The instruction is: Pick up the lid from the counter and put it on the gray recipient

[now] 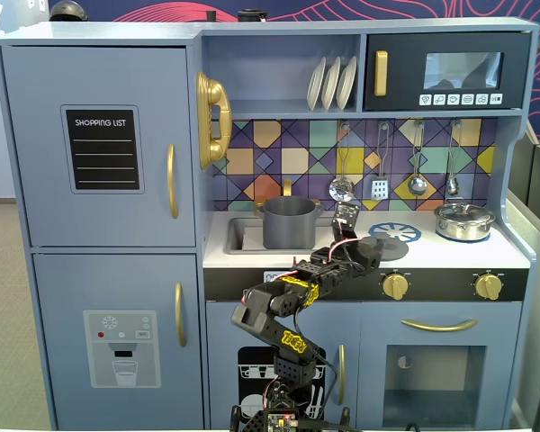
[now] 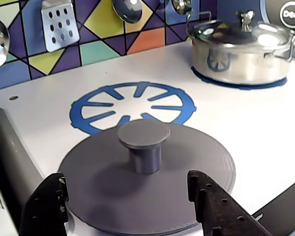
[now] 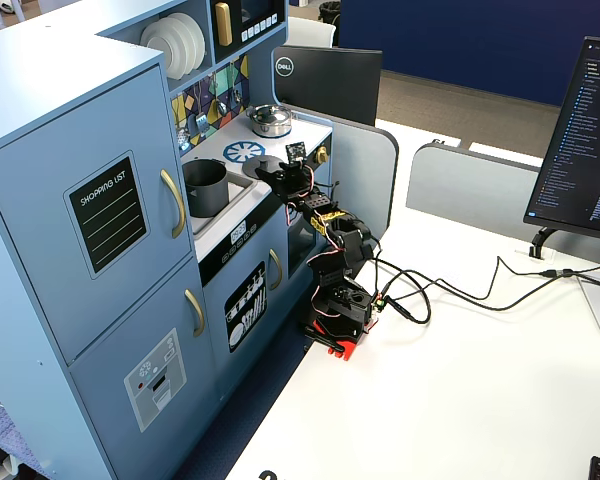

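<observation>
On the white counter (image 1: 513, 255) of a blue toy kitchen (image 1: 99, 225), the arm (image 1: 292, 301) reaches up from the table below toward the cooktop. In the sink recess at the left of the counter in a fixed view stands the gray recipient (image 1: 290, 222), a matte cylindrical pot, open at the top. At the far right sits a smaller steel pot (image 1: 464, 220) with its own lid on, over 1 of the 2 blue burner marks. The other burner mark (image 2: 132, 104) lies just beyond the lid (image 2: 147, 184), a flat dark-gray disc resting flat on the counter, its far edge overlapping the mark's near rim. The gripper (image 2: 125, 199) hovers low over the disc's near side, jaws spread wide, 1 finger at either side of the central knob (image 2: 144, 142) and touching neither it nor, as far as the wrist view shows, the disc. The lid looks rigid, light and matte, likely printed plastic, so neither fragile nor especially slippery. The short knob with its wider cap seems the natural hold: jaws closing under the cap should keep it from sliding out.
</observation>
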